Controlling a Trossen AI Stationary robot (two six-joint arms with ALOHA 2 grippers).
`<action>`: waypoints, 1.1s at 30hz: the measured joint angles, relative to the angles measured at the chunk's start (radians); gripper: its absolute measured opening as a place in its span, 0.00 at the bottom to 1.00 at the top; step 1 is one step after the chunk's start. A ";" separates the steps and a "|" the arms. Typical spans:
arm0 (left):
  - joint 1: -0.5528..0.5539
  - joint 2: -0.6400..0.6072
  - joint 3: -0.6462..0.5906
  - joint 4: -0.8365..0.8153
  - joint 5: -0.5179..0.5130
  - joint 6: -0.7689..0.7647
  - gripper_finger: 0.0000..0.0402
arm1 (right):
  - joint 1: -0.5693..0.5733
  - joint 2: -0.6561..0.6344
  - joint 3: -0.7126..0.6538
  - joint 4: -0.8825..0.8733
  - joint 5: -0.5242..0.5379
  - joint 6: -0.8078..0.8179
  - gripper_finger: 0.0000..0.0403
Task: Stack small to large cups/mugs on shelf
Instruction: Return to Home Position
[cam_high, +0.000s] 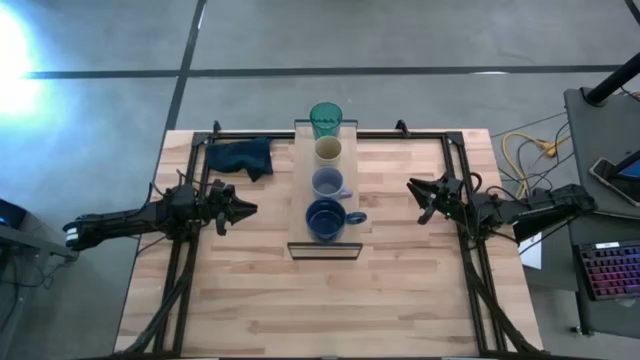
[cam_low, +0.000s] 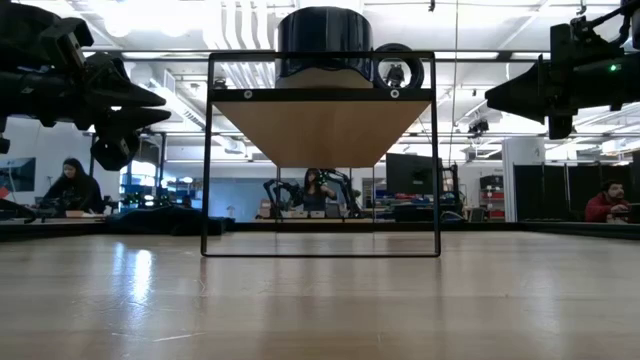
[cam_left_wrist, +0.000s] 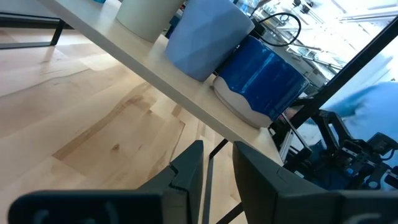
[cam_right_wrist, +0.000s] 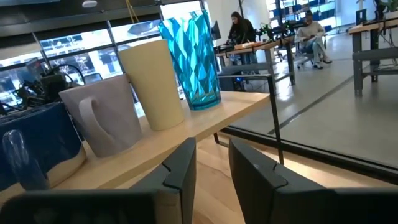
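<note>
Teal tumbler (cam_high: 325, 118), cream cup (cam_high: 328, 151), blue-grey mug (cam_high: 328, 182), navy mug (cam_high: 326, 219) lined along the shelf (cam_high: 300, 180), left gripper (cam_high: 243, 210) and right gripper (cam_high: 415, 190) held either side of it, fingers narrowly parted, empty

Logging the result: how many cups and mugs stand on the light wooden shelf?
4, in one row along the light wooden shelf: teal translucent tumbler at the far end, then cream-yellow cup, pale blue-grey mug, dark navy mug at the near end. None seems hidden.

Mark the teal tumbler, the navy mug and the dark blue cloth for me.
teal tumbler (cam_high: 325, 118), high view, open mouth.
navy mug (cam_high: 325, 220), high view, inside the bowl.
dark blue cloth (cam_high: 241, 157), high view, middle of it.
</note>
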 joint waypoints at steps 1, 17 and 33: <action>0.000 0.000 0.000 0.000 0.000 0.000 0.18 | 0.000 0.000 0.000 0.000 0.000 0.000 0.22; 0.000 0.000 0.000 0.000 0.000 0.000 0.18 | 0.000 0.000 0.000 0.000 0.000 0.000 0.20; 0.000 0.000 0.000 0.001 0.000 0.000 0.18 | 0.000 0.000 0.001 0.000 0.000 0.000 0.20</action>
